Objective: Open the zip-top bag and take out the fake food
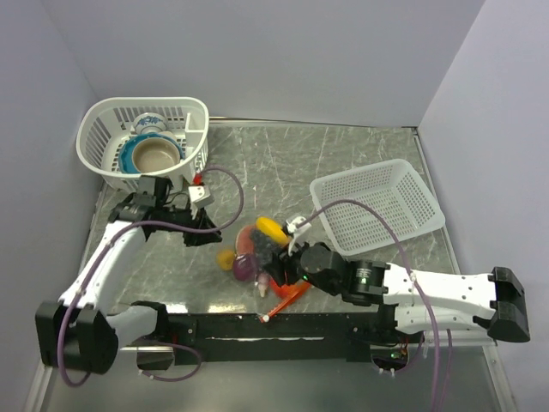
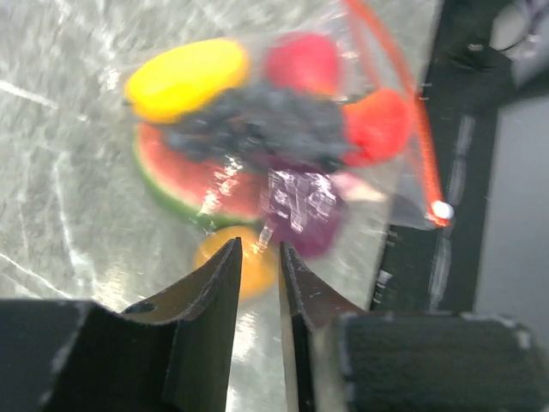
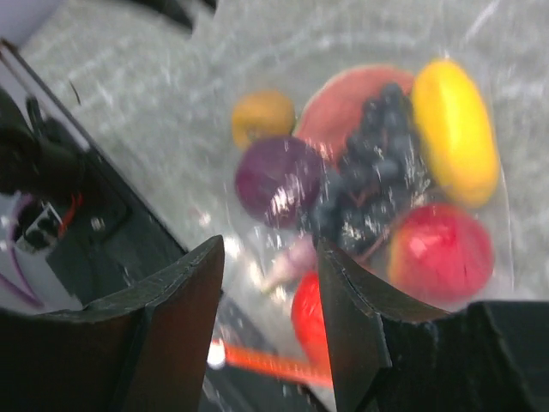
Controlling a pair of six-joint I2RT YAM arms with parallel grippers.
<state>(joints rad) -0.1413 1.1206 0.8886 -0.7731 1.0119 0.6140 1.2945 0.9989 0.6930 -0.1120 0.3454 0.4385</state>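
**Bag of toy food lies between the two arms**

The zip-top bag [image 1: 257, 249] lies flat on the gray tabletop [image 1: 343, 154], near the front edge, between the two arms. The fake food [image 3: 377, 163] is packed inside it. Through the clear plastic you can see a yellow one [image 2: 184, 77], dark grapes [image 2: 257, 124], a watermelon slice [image 2: 184, 176], a purple one [image 3: 274, 176] and a red one [image 3: 442, 253]. A small orange one [image 3: 262, 116] sits at the edge of the pile. The orange-red zip strip [image 2: 399, 94] runs along the side of the bag nearest the arm bases.

The left end effector [image 2: 259, 249] hangs just to the left of the bag. Its fingers are only a little apart and hold nothing. The right end effector [image 3: 270, 253] is over the bag's near right corner. Its fingers are about half open, and nothing is pinched between them.

A white basket [image 1: 94, 129] at the back left holds a blue-and-white bowl [image 1: 154, 156] and a cup [image 1: 147, 123]. Another white basket [image 1: 403, 193] sits on the right.
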